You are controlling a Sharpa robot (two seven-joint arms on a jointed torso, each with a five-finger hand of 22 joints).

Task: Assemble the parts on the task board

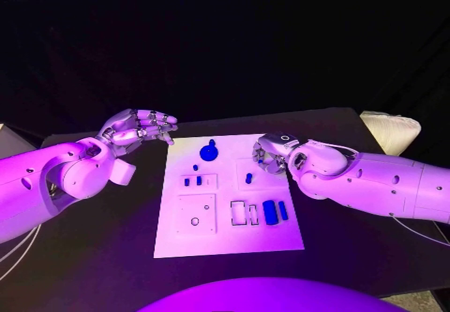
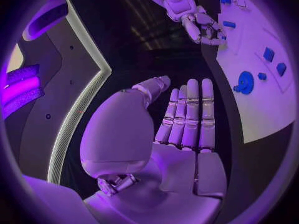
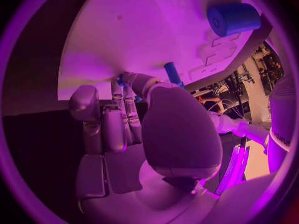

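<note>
Blue part (image 3: 121,78) (mostly hidden) seemingly touched by right hand (image 1: 272,153).

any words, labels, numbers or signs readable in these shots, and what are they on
No text can be read in any view.
The task board carries only outlined recesses and small holes, no lettering.
The blue parts show no markings.
The right hand has a small white ring mark on its back, a symbol rather than a letter; too small to make out further.

Two glossy white rounded arms, silver jointed left hand (image 1: 139,127), right hand (image 1: 270,153), small dark screws, thin cables
</note>
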